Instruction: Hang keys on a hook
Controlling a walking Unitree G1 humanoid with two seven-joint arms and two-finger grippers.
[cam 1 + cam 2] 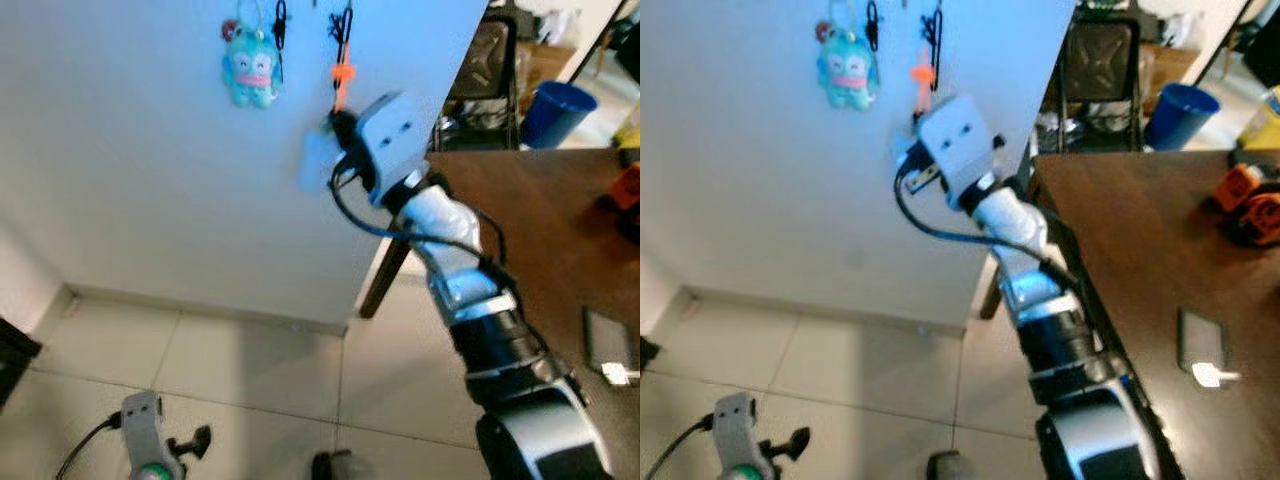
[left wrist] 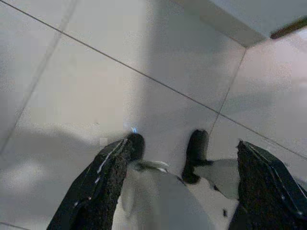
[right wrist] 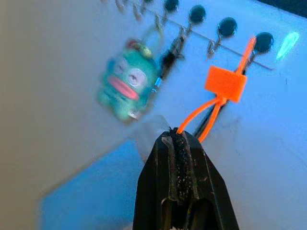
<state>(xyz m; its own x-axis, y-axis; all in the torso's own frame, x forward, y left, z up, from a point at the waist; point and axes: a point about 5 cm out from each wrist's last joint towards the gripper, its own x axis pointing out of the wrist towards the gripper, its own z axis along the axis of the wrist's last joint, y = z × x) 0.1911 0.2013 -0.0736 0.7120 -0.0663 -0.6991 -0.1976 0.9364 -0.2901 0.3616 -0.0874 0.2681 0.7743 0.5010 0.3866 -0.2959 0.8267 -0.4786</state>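
An orange key strap (image 3: pixel 225 83) with a square orange tag sticks up short of a black hook knob (image 3: pixel 263 41) on the white wall. My right gripper (image 3: pixel 181 139) is shut on the strap's lower loop, just below the tag. In the left eye view the same strap (image 1: pixel 342 75) sticks up from the raised right gripper (image 1: pixel 340 125). The keys themselves are hidden behind the fingers. A teal plush charm (image 1: pixel 249 66) hangs from a hook to the left. My left gripper (image 2: pixel 184 187) hangs open low over the floor.
A row of black hook knobs (image 3: pixel 226 26) lines the wall. At my right is a brown table (image 1: pixel 1120 230) with a dark phone (image 1: pixel 1200 340) and an orange object (image 1: pixel 1250 205). A blue bin (image 1: pixel 555 110) and a black chair (image 1: pixel 490 60) stand behind.
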